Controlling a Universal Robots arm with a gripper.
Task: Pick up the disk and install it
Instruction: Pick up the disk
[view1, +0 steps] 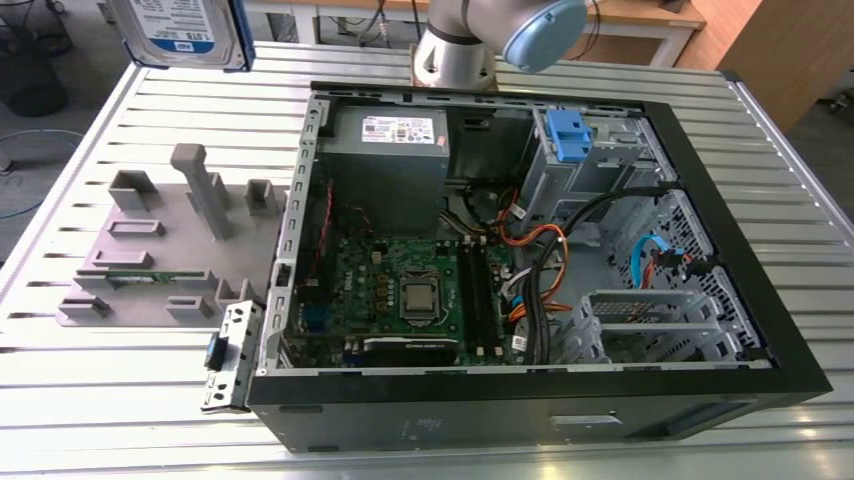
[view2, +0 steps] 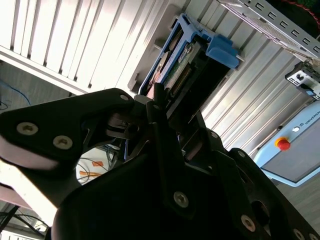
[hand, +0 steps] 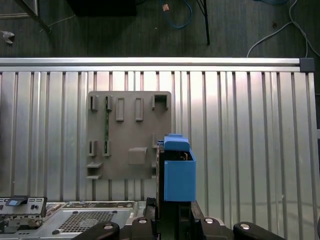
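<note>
The disk (view1: 180, 30), silver-grey with a white-and-blue label and a blue carrier frame, hangs high above the table's far corner at the exterior view's left. In the second wrist view my gripper (view2: 165, 107) is shut on the disk (view2: 175, 65), whose connector edge and blue frame stick out past the black fingers (view2: 150, 125). The first wrist view shows the disk (hand: 176, 172) edge-on, its blue carrier above my gripper (hand: 172, 215) and over the ribbed table (hand: 250, 140).
An open computer case (view1: 787, 330) lies on the table with its motherboard (view1: 400, 290), a grey power supply (view1: 387, 150) and a drive bay with a blue latch (view1: 567, 135). A grey fixture plate (view1: 160, 250) lies at the exterior view's left. The arm's base (view1: 461, 45) stands behind the case.
</note>
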